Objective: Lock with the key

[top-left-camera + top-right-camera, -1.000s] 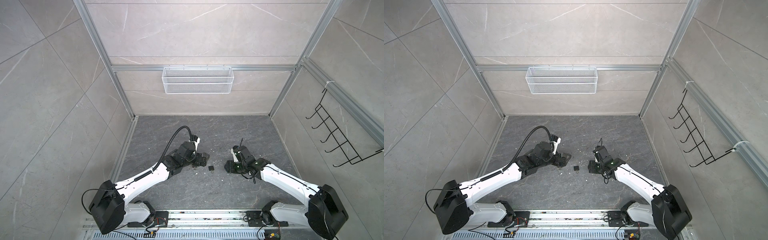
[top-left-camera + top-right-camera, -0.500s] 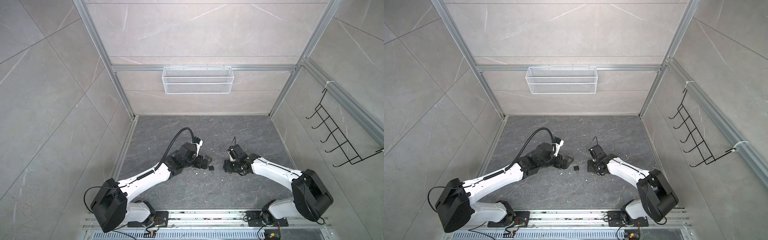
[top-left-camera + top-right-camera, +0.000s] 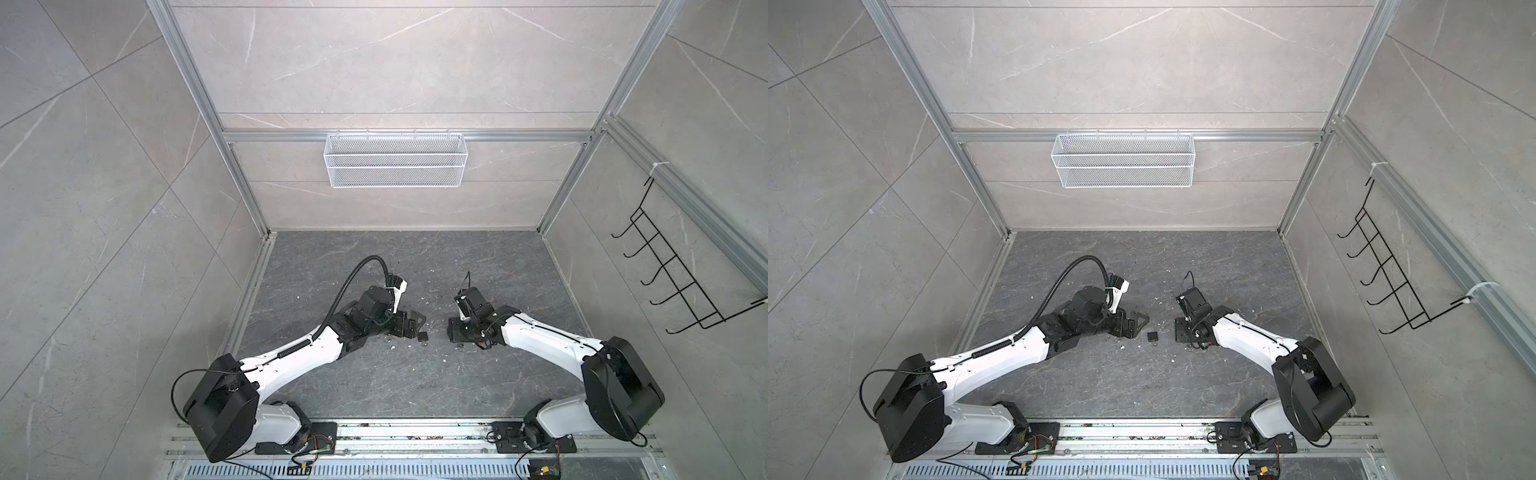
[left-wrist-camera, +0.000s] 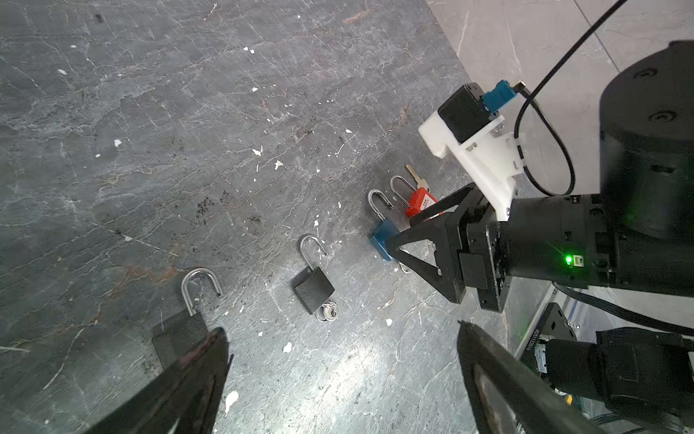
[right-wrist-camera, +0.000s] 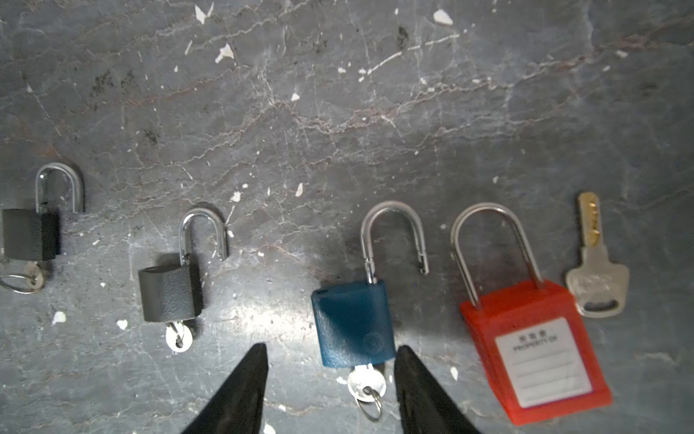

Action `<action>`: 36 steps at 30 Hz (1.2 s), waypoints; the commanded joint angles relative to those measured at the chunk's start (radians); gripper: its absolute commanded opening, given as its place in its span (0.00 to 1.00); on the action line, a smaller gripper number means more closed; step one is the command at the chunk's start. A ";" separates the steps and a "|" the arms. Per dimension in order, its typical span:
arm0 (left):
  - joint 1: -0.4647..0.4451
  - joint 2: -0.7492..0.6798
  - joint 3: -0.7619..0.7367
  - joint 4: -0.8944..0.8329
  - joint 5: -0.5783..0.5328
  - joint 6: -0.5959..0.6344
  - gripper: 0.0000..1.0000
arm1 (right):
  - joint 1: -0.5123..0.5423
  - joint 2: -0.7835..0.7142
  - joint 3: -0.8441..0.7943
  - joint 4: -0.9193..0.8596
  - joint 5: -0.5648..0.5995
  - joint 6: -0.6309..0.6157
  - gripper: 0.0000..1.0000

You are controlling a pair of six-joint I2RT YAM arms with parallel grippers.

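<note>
1. Four locks lie in a row about mid-table [image 5: 338, 112], parallel to the front edge: end black lock [image 5: 30, 235], second black lock [image 5: 171, 293], blue lock [image 5: 351, 323], red lock [image 5: 525, 338]. A loose key [image 5: 597, 278] lies just beside the red lock.
2. The black and blue locks have popped shackles and keys in their bottom slots, probably laid out ready to be shut and turned. The red lock's shackle looks seated.
3. Right fingers [image 5: 244, 390] are spread and hold nothing. They straddle the blue lock's lower end and its inserted key [image 5: 366, 385], likely lining up on it. Contact with the body can't be told.
4. Left fingers [image 4: 195, 379] are spread wide and empty. One tip is over the end black lock's body, likely waiting or ready to brace.
5. In a top view only the second black lock [image 3: 423, 336] is clear between the arms.
</note>
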 commanded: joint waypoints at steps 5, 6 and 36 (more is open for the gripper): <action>0.002 0.020 0.001 0.051 0.025 -0.016 0.96 | 0.007 0.034 0.010 -0.007 0.030 -0.022 0.60; 0.003 0.021 0.002 0.052 0.026 -0.018 0.96 | 0.006 0.040 0.013 -0.008 0.032 -0.023 0.61; 0.010 0.005 -0.029 0.074 0.030 -0.036 0.95 | 0.007 0.131 0.014 0.010 0.057 -0.017 0.55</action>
